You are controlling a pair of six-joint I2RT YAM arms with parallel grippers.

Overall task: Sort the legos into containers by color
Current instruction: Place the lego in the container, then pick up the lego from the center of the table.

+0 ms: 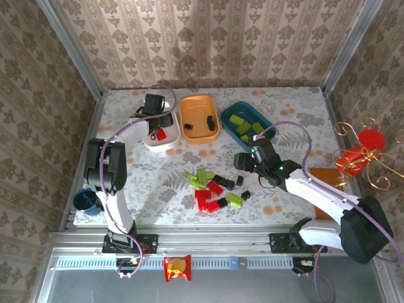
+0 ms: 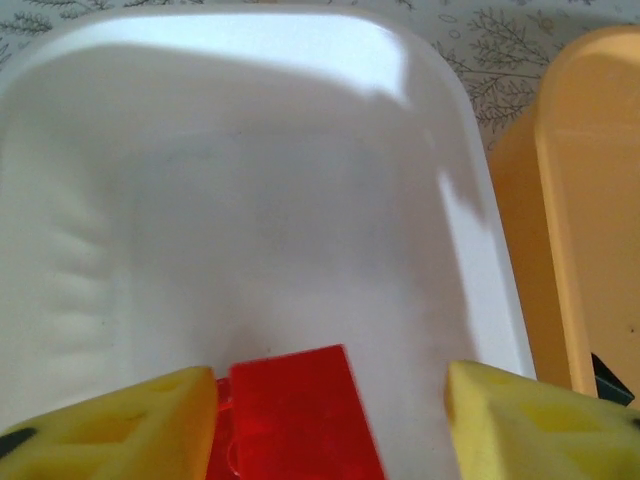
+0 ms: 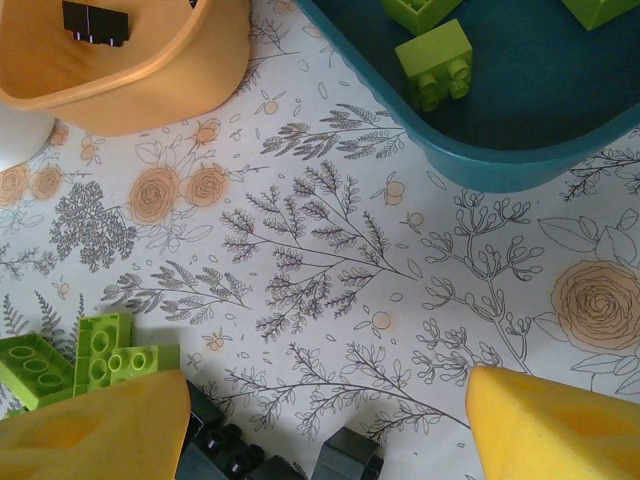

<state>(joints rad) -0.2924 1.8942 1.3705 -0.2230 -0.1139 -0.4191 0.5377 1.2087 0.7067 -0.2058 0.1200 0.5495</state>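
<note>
**Red brick (image 2: 300,410) set down in white tray (image 2: 250,200)**

The left fingers (image 2: 110,425) are spread over the far-left white tray, the red brick lying between them. The right fingers (image 3: 90,425) are spread, empty, above black bricks (image 3: 230,450) on the counter (image 1: 158,183). A mixed pile (image 1: 211,189) is seen mid-counter, nearer than the orange tray (image 1: 197,107) and teal tray (image 1: 235,112).
</note>
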